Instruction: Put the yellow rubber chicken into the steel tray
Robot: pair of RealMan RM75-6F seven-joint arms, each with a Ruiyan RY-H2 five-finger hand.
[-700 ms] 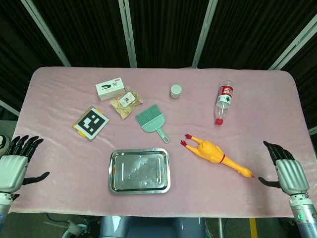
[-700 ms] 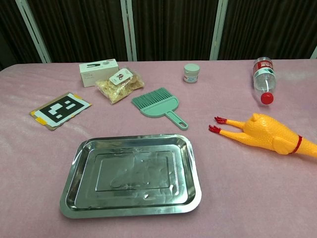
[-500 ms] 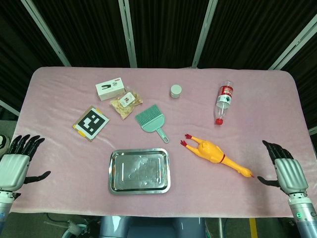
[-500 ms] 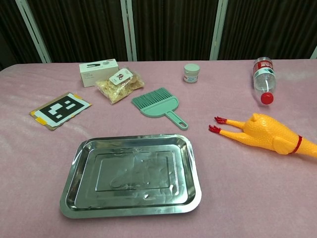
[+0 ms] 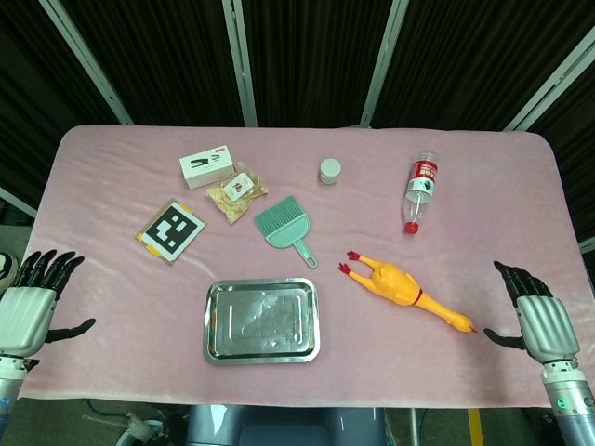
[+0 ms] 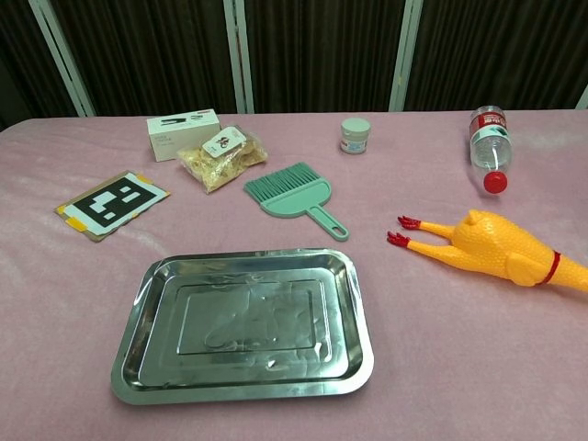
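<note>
The yellow rubber chicken [image 5: 402, 289] [image 6: 491, 248] lies on the pink cloth, right of centre, red feet pointing toward the tray and head toward the right front edge. The steel tray [image 5: 261, 320] [image 6: 147, 367] sits empty near the front middle of the table. My right hand [image 5: 537, 319] hovers at the right front corner, fingers apart, holding nothing, a short way right of the chicken's head. At the left front edge my left hand [image 5: 28, 307] is also spread and empty. Neither hand shows in the chest view.
A green hand brush [image 5: 283, 228] lies just behind the tray. Further back are a snack bag [image 5: 237, 192], a white box [image 5: 206, 165], a marker card [image 5: 171, 230], a small jar [image 5: 330, 170] and a plastic bottle [image 5: 418, 190] lying on its side.
Both hands have shifted only very slightly; the chicken, tray and other things have not moved.
</note>
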